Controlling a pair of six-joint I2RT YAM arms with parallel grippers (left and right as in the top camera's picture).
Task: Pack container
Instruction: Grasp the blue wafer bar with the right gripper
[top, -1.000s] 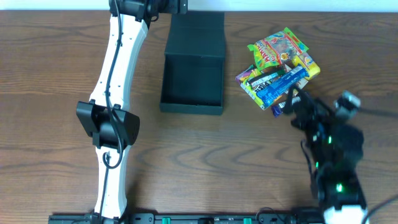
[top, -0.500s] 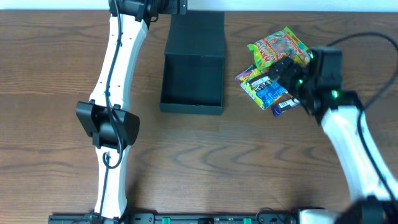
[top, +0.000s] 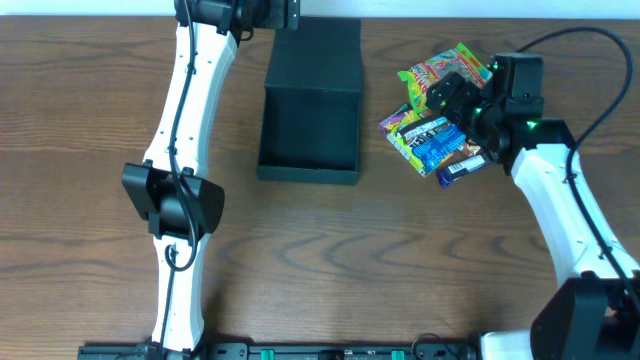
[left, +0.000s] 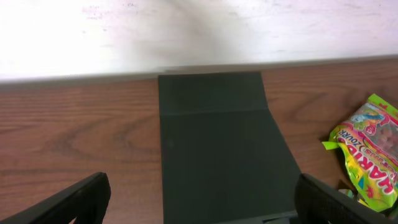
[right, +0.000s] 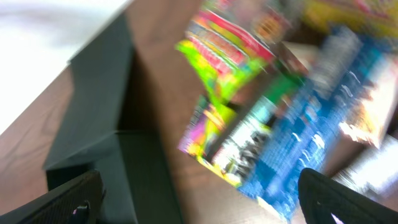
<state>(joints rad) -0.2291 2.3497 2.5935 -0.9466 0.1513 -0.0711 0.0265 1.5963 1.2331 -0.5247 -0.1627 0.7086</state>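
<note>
The container (top: 308, 130) is a dark square box, open, with its flap lid (top: 314, 55) lying flat behind it. It also shows in the left wrist view (left: 221, 162) and the right wrist view (right: 102, 124). My left gripper (top: 275, 12) is open and empty at the table's far edge, over the lid. A pile of colourful snack packets (top: 440, 120) lies right of the box, blurred in the right wrist view (right: 273, 118). My right gripper (top: 452, 95) is open and empty, hovering over the pile.
A white wall (left: 186, 31) runs along the table's far edge behind the lid. The left arm (top: 180, 150) stretches along the table's left side. A green gummy packet (left: 367, 155) lies right of the box.
My right arm has swung up from the table's lower right to above the snack packets. The left arm, the box and the packets have not moved.
</note>
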